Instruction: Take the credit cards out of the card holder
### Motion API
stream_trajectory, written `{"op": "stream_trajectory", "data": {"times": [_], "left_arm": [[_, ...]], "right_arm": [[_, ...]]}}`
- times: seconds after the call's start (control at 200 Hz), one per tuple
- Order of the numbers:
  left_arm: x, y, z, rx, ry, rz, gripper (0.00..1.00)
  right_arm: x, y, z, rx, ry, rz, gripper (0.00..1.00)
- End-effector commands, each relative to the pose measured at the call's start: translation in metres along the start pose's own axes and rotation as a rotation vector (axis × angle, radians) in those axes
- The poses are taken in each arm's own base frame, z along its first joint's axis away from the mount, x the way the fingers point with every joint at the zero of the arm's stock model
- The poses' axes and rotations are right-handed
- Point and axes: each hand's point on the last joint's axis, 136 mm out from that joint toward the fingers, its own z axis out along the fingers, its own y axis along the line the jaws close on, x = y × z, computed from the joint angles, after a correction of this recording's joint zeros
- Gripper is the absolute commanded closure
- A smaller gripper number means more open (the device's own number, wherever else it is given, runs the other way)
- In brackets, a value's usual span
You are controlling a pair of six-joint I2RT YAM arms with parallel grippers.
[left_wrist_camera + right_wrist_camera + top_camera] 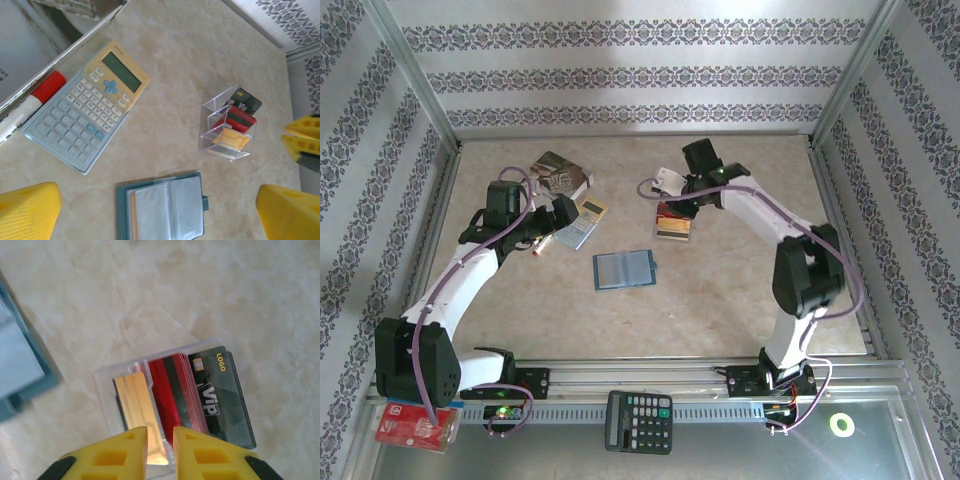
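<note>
Plainly, the credit cards [172, 390], black, red and gold-tan, stood in a clear tiered stand [210, 107] on the bench [740, 290]. The right fingers [200, 455] hung right over the stand's near edge, a narrow gap between them above the gold-tan card's end; I could not tell whether they pinched anything. The card holder [623, 269] lay open and flat, near the stand on its left, slots facing up. The left fingers [30, 210] were spread wide and empty above the calculator. The silver-gold pocket calculator [87, 107] lay beyond the card holder, with a red-capped marker [47, 86] beside it.
</note>
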Motion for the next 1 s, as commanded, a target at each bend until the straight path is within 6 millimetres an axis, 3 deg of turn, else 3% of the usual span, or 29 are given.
{"op": "stream_trajectory", "data": {"times": [0.0,0.095,0.205,0.295,0.47,0.545,0.759,0.994], "left_arm": [[-0.006,0.008,0.000,-0.028,-0.034,-0.015,0.00],[-0.006,0.012,0.001,-0.044,-0.035,-0.015,0.00],[-0.007,0.016,0.004,-0.058,-0.041,-0.018,0.00],[-0.009,0.021,0.007,-0.078,-0.057,-0.028,0.00],[-0.013,0.032,0.010,-0.114,-0.101,-0.040,0.00],[-0.014,0.035,0.011,-0.129,-0.107,-0.041,0.00],[-0.015,0.039,0.015,-0.141,-0.110,-0.050,0.00],[-0.019,0.036,0.008,-0.126,-0.155,-0.047,0.00]], "right_arm": [[-0.021,0.008,-0.012,0.110,-0.085,0.183,0.76],[-0.023,0.032,-0.017,0.128,-0.087,0.277,0.71],[-0.022,0.052,-0.016,0.126,-0.084,0.468,0.54],[-0.022,0.078,-0.005,0.046,-0.074,0.588,0.53],[-0.012,0.109,0.025,0.067,0.021,0.773,0.52],[-0.021,0.133,0.039,-0.031,0.025,0.784,0.50],[-0.027,0.160,0.061,-0.050,0.018,0.825,0.26],[-0.022,0.173,0.073,-0.082,0.067,0.844,0.24]]}}
